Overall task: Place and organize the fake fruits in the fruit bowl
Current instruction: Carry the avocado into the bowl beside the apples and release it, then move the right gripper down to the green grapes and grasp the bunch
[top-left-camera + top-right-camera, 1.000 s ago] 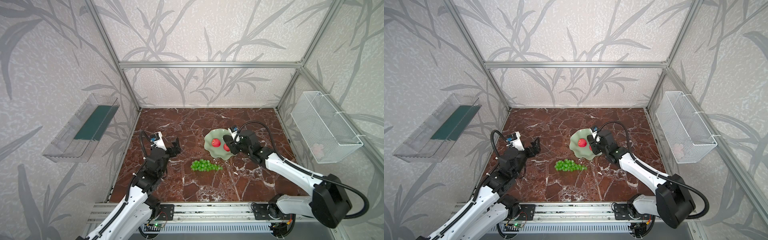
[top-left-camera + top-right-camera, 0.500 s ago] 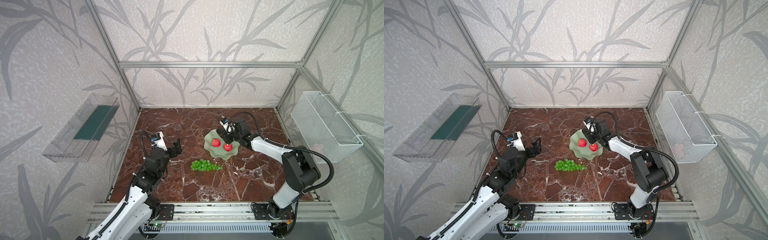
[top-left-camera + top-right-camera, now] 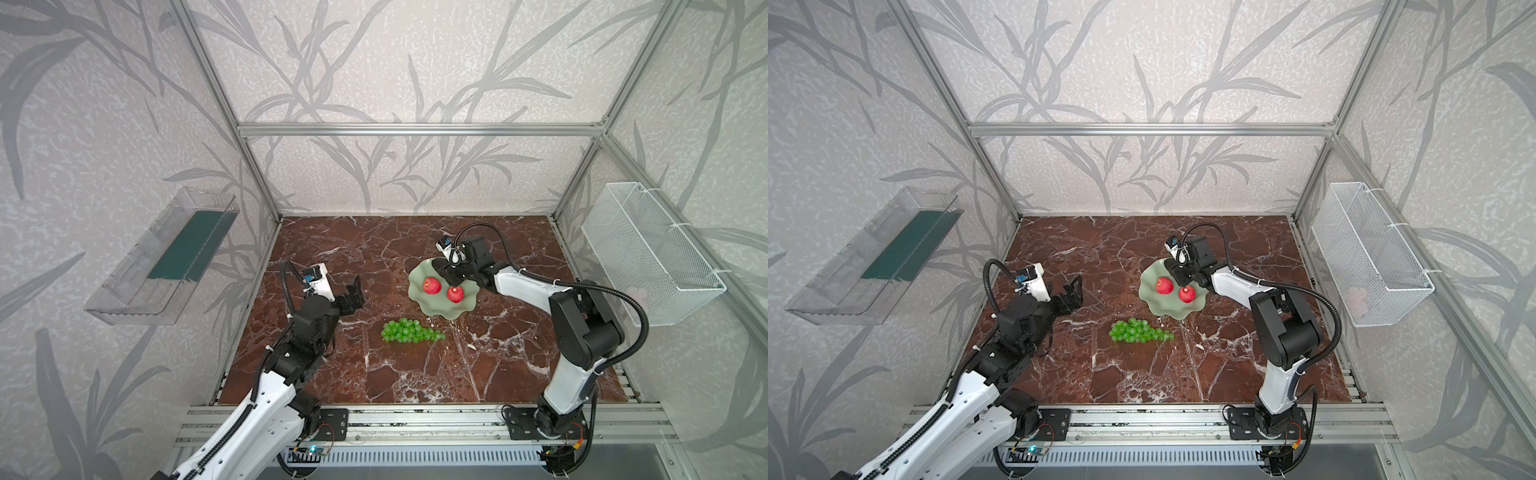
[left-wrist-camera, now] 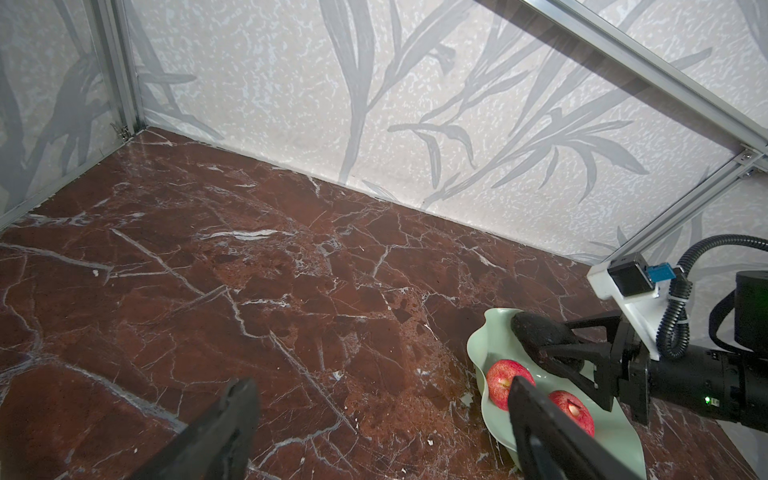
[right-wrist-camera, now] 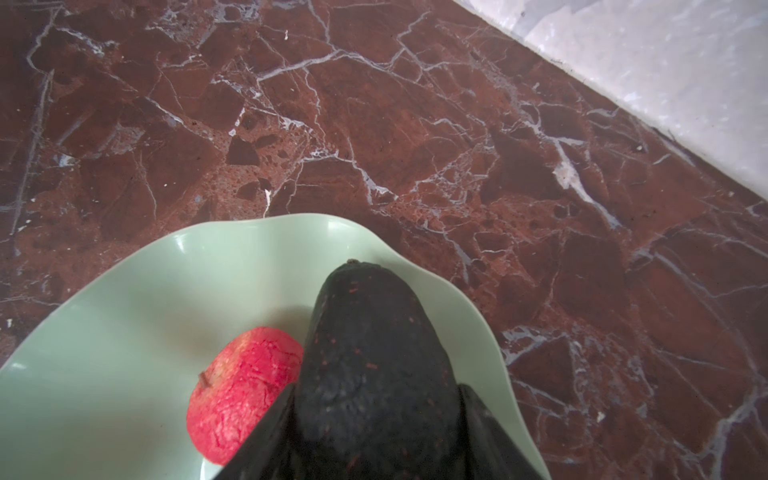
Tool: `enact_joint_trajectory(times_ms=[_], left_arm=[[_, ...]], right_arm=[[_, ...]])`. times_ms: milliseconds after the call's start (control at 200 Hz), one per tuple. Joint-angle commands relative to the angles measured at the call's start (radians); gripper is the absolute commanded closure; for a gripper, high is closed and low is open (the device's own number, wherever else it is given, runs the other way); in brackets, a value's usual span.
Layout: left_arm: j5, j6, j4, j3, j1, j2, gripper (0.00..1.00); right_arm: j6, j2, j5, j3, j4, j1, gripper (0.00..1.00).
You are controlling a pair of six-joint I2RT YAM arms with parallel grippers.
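Right gripper (image 3: pixel 451 272): jaws pinch the dark, pebbly avocado (image 5: pixel 365 353) by its broad end, over the upper part of the pale green, glossy, wavy-rimmed fruit bowl (image 3: pixel 440 309), right of centre in both top views. Cannot tell whether the avocado touches the bowl.

In the bowl: a small round red fruit (image 3: pixel 432 285) and a second red fruit (image 3: pixel 455 294) just to its lower right.

A bunch of translucent green grapes (image 3: pixel 409 331) lies on the red-brown marble tabletop (image 3: pixel 374 249), below the bowl and apart from it.

Left gripper (image 3: pixel 352 294): jaws spread wide and empty, left of centre.
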Motion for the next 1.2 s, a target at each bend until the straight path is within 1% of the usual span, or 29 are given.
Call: enact_joint_trajectory(times_ms=[0,170,305,545,780,880,985,1115,1195], left_arm=[[-0.005,-0.005,0.002,-0.003,0.007,-0.006,0.07],[-0.007,-0.005,0.004,-0.005,0.006,-0.004,0.07],[-0.008,-0.004,0.006,-0.006,0.006,-0.003,0.07],[-0.02,-0.001,0.001,-0.011,0.006,-0.012,0.06],[-0.019,0.003,-0.003,-0.005,0.006,-0.015,0.06],[-0.02,0.006,-0.009,0.003,0.006,-0.02,0.07],[-0.025,0.005,-0.014,0.004,0.008,-0.036,0.06],[-0.032,0.015,-0.027,0.012,0.008,-0.059,0.06],[-0.04,0.023,-0.034,0.016,0.008,-0.073,0.06]], right_arm=[[-0.006,0.025,0.033,0.038,-0.075,-0.004,0.51],[0.002,0.039,0.046,0.057,-0.128,-0.004,0.5],[0.009,0.053,0.051,0.074,-0.158,-0.004,0.47],[0.007,0.078,0.035,0.113,-0.222,-0.003,0.36],[0.034,0.039,0.034,0.111,-0.219,-0.003,0.29],[0.052,-0.02,0.031,0.102,-0.207,-0.003,0.28],[0.095,-0.116,-0.026,0.052,-0.159,-0.003,0.25],[0.172,-0.271,-0.165,-0.104,-0.019,0.009,0.21],[0.21,-0.358,-0.217,-0.216,0.074,0.042,0.18]])
